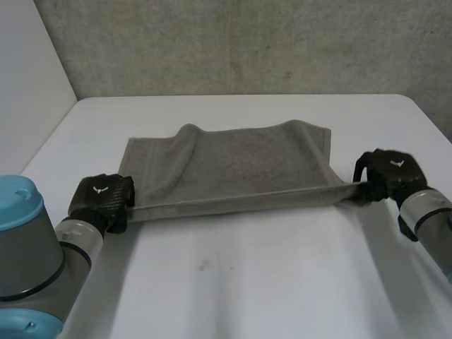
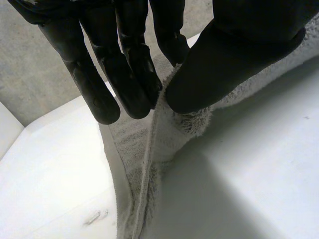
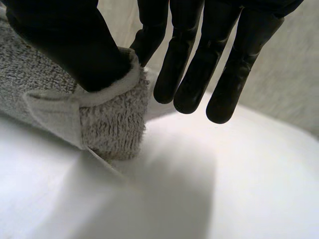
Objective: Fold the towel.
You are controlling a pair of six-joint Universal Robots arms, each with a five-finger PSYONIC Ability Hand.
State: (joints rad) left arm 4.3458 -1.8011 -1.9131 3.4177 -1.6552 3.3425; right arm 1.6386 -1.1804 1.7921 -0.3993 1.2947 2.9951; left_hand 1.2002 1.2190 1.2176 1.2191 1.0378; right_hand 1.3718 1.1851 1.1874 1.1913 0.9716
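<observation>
"Towel [image 1: 233,166] first: where was it on your screens?"

"On the white table [image 1: 247,282]. It was one grey towel. Its far part lay on the top with a raised ridge toward the far left, and its near edge was drawn in a straight line between my two hands. My left hand [image 1: 104,196] was at the near left corner and my right hand [image 1: 388,173] at the near right one."

"Could you read the grips from the head camera?"

"Not well; from there I saw mostly the backs of the hands. The wrist cameras gave me that. On the left wrist view the corner ran up between the thumb [image 2: 224,64] and the fingers [image 2: 129,79] and was pinched there, the fingers nearly straight. On the right wrist view the thumb pressed the corner against a finger behind it. The other fingers hung straight just beside the towel."

"What did the head camera give you that those didn't?"

"The whole towel at once, both arms [image 1: 78,244], and the concrete wall [image 1: 247,42] behind the table's far edge."

"Count?"

"One towel, one table, two hands, each pinching one corner."
</observation>
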